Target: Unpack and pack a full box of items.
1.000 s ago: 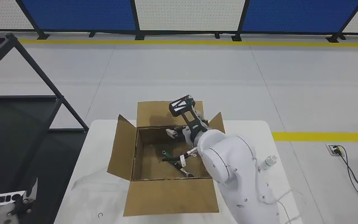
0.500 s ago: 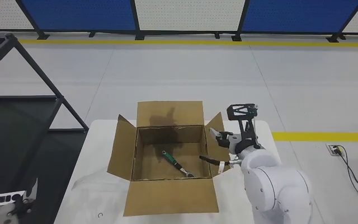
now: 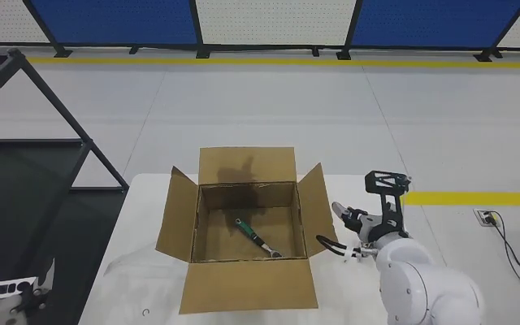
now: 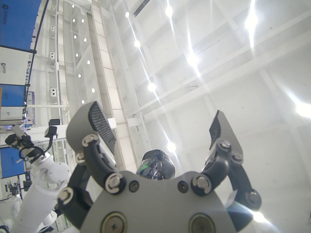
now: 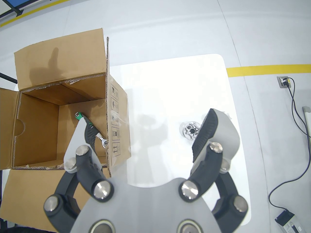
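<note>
An open cardboard box (image 3: 183,213) stands on the white table (image 3: 357,187). On its floor lies a ratchet wrench (image 3: 256,237) with a green and black handle. My right gripper (image 3: 335,229) hovers open just outside the box's right flap, with nothing between its fingers. The right wrist view has that gripper (image 5: 145,132) above bare table, with the box (image 5: 60,56) beside it and the wrench (image 5: 100,137) partly behind one finger. A small round clear item (image 5: 189,129) stands on the table by the other finger. My left gripper (image 4: 160,124) is open and empty, pointing up at the ceiling.
The box's four flaps (image 3: 248,284) are folded outward. Crumpled clear plastic (image 3: 122,262) lies on the table left of the box. A black frame (image 3: 57,114) stands off the table's left side. A socket and cable (image 5: 289,90) lie on the floor at the right.
My right arm has swung out of the box to the right, from above the wrench to over the table beyond the right flap. The wrench stayed in the box.
</note>
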Robot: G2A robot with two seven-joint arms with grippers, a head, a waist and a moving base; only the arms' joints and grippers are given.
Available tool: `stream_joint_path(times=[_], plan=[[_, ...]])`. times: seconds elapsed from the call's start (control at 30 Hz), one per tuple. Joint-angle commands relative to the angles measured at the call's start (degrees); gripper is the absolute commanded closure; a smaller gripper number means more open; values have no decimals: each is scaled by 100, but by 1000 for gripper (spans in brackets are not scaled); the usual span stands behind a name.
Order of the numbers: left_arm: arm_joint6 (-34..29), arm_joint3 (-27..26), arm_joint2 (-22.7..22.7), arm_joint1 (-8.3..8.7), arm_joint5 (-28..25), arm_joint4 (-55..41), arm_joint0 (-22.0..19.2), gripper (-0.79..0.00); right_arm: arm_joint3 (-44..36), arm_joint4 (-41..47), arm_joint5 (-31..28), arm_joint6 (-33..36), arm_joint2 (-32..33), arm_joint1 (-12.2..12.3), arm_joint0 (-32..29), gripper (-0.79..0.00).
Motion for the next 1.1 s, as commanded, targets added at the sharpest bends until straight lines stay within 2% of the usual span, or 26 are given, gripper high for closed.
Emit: stream_joint_path(times=[0.0,0.2,0.33,0.47,0.63,0.7,0.8,1.07], plan=[[0,0,0,0,0,0,0,-785,0,0,0,0,0,0,0,-785],[0,0,0,0,0,0,0,-785,14,68,-22,-501,249,27,-212,-785],[0,0,0,0,0,0,0,-785,-96,160,-180,-270,757,75,-394,-785],[0,0,0,0,0,0,0,-785,-184,340,-583,70,1215,135,-613,-785],[0,0,0,0,0,0,0,-785,-220,529,-898,327,1506,188,-994,-785],[0,0,0,0,0,0,0,-785,-76,563,-1058,479,1514,209,-1084,-785],[0,0,0,0,0,0,0,-785,381,363,-996,589,1364,223,-1070,-785],[0,0,0,0,0,0,0,-785,1729,226,-311,862,1094,215,-459,-785]])
